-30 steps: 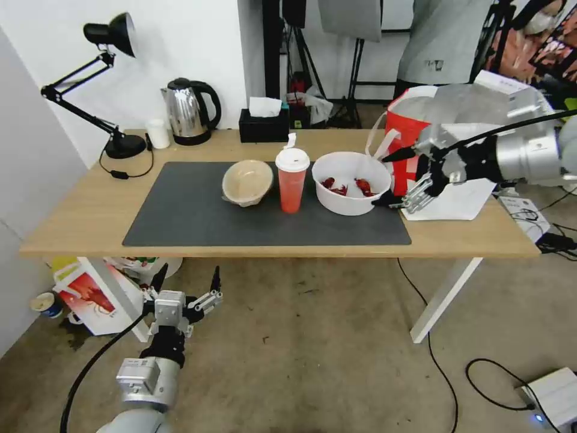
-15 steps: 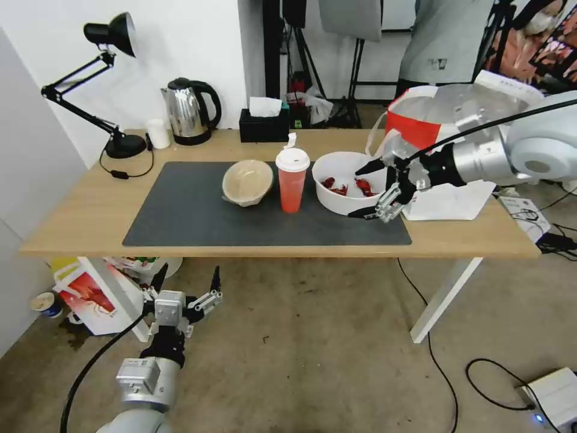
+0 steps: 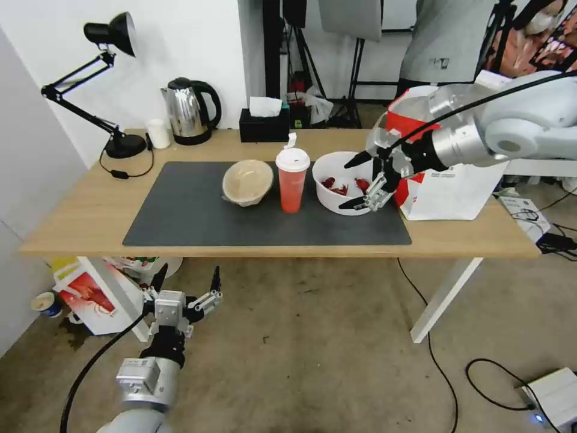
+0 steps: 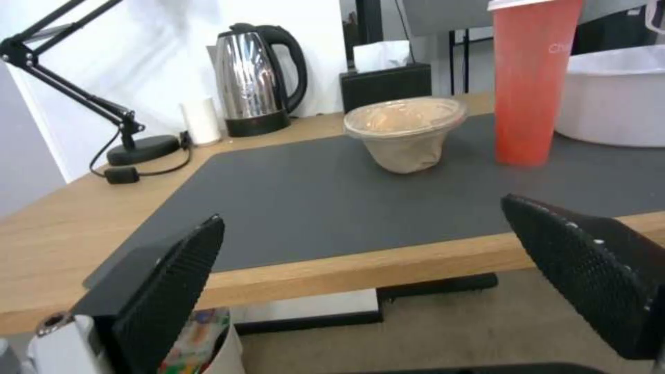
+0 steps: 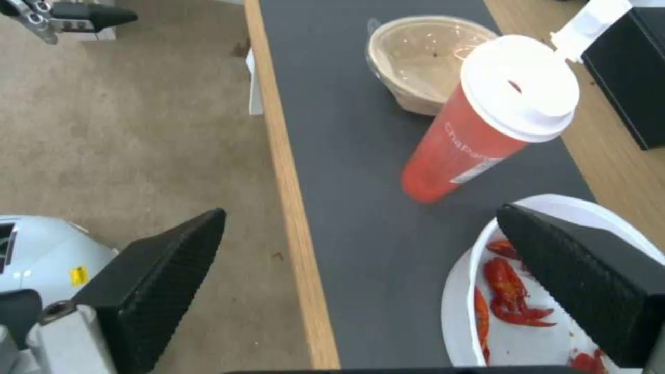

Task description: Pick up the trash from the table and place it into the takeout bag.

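The right gripper (image 3: pixel 359 183), jaws spread wide, hangs over the near rim of the large white plastic bowl of red crayfish scraps (image 3: pixel 345 192), which sits on the dark grey mat (image 3: pixel 192 216) (takeout bag (image 3: pixel 448 180) just right of the bowl). A thin, flexing rim could slip or tip, spilling scraps. The left gripper (image 3: pixel 183 288) waits open in front of the table (image 3: pixel 78 222) edge.

The right jaws' near finger covers part of the white bowl (image 3: pixel 345 183)'s front wall. The right arm hides the takeout bag (image 3: pixel 454 192)'s upper half. Beyond the left jaws, the red cup (image 4: pixel 530 83)'s lid is cut off.
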